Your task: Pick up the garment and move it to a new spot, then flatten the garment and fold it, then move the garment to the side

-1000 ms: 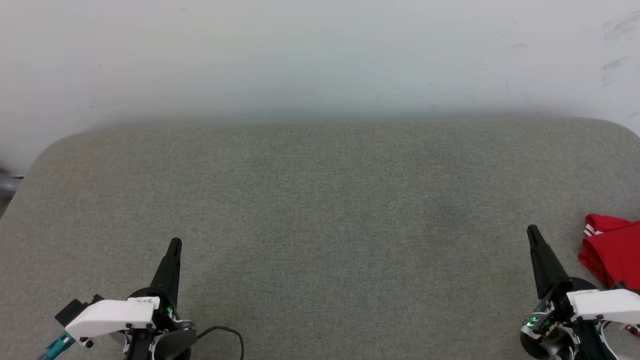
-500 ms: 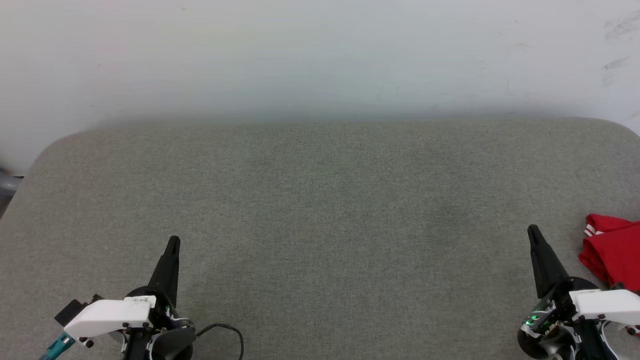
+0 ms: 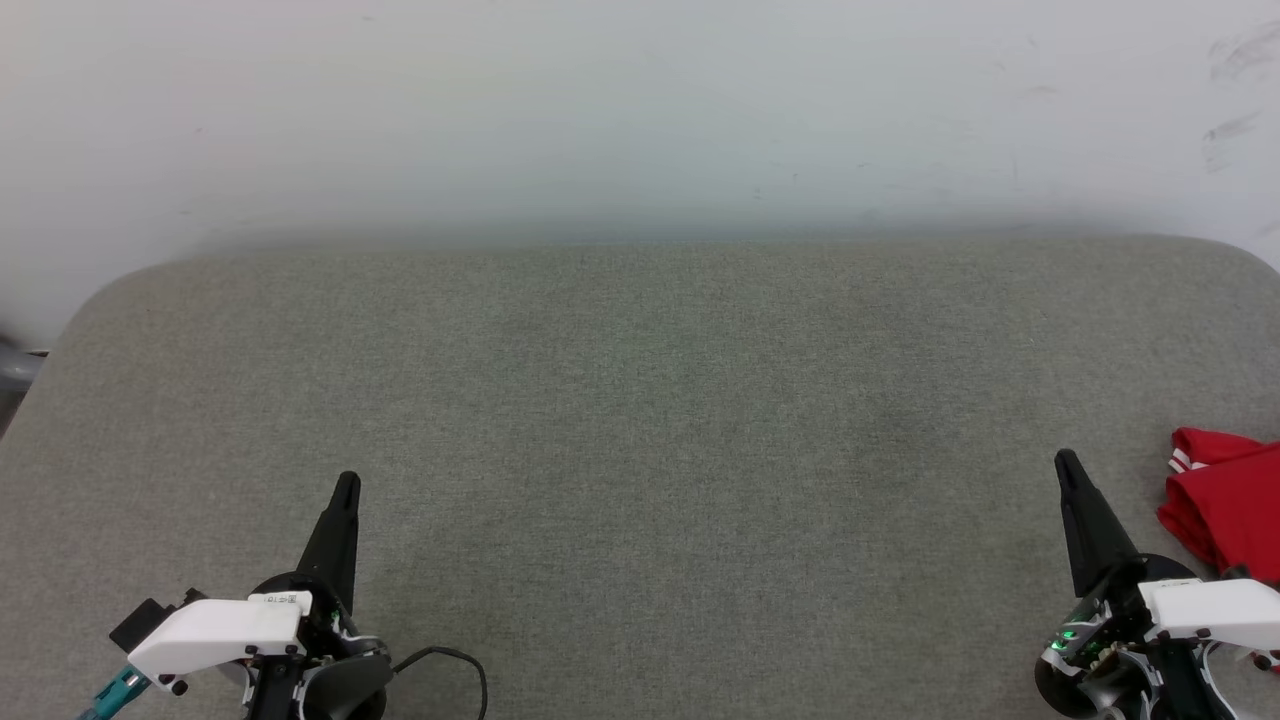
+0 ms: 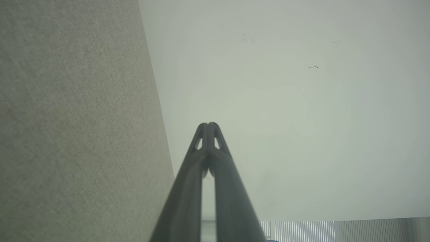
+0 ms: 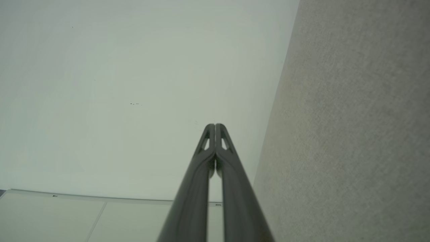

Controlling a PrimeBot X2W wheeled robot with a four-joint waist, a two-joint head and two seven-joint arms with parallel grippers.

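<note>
In the head view, the garment (image 3: 1225, 505) lies as a bunched red heap with a strip of white-striped trim. It sits at the far right of the grey bench (image 3: 640, 400) and is cut off by the frame edge. The right tool (image 3: 1064, 462) is just beside it but not touching. The left tool (image 3: 347, 487) sits well apart at the lower left. Both point toward the pale wall (image 3: 640, 120). Over the last second only the left wrist has settled slightly; the garment and the right tool have not moved. No step seems to be in hand, and whether the pickup is pending or the set-aside is done cannot be told.

In the left wrist view, the left tool's fingers (image 4: 205, 148) are pressed narrow, holding nothing.

In the right wrist view, the right tool's fingers (image 5: 220, 148) are likewise closed and empty, with the bench alongside them.
</note>
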